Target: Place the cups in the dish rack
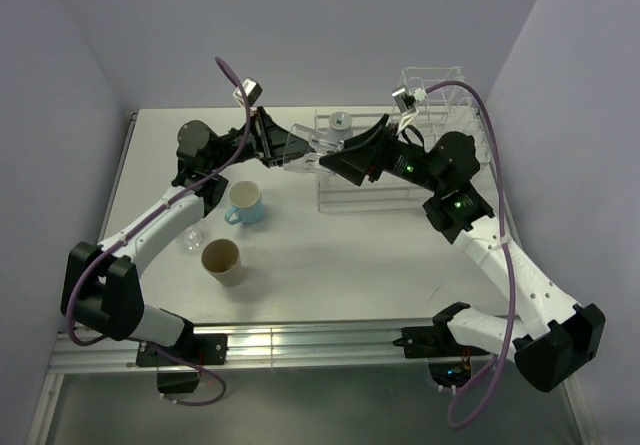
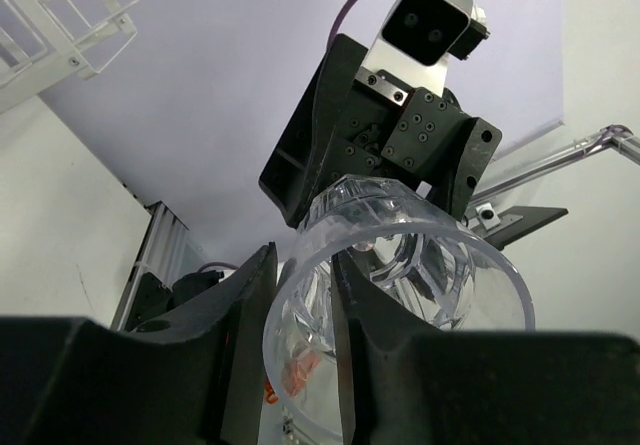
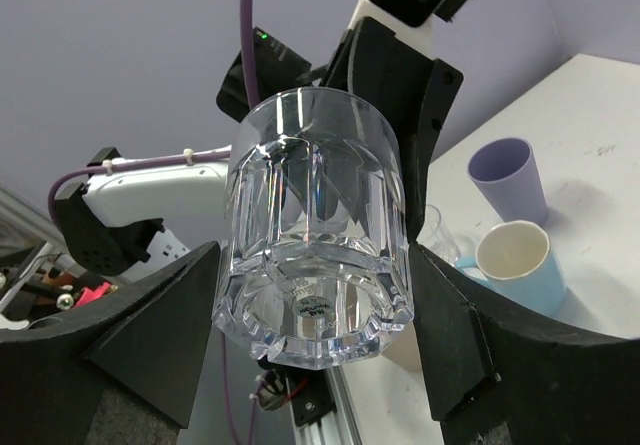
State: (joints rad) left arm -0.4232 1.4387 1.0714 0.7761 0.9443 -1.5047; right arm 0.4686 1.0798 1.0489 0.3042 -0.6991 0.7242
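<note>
**Item 1. Clear glass** (image 3: pixel 312 205): faceted tumbler with a thick base. It is held on its side in the air above the table (image 1: pixel 330 265), between the two arms and just left of the dish rack (image 1: pixel 445 90). The rim is turned toward the left arm and the base toward the right arm.

**Item 2. Left gripper** (image 2: pixel 303 270): opening around the glass wall at the rim. One finger is seen inside the glass and the other outside it.

**Item 3. Right gripper** (image 1: pixel 335 157): jaws are spread and set to either side of the glass base. The pads are seen very close to the glass wall, but it cannot be told whether they press on it.

**Item 4. Dish rack**: white wire, placed at the far right of the table. The taller divider section is at its far right end. A small pale cup (image 1: pixel 340 122) is seen in the lower section near the left end; its type cannot be made out.

**Item 5. Light blue mug** (image 1: pixel 245 202): upright on the table, left of centre, beneath the left arm's reach.

**Item 6. Tan cup** (image 1: pixel 222 261): upright, near the mug on its near side.

**Item 7. Second clear glass** (image 1: pixel 190 237): on the table, just left of the tan cup.

**Item 8. Lavender tumbler** (image 3: pixel 510 180): upright on the table, beside the mug in the right wrist view.
</note>
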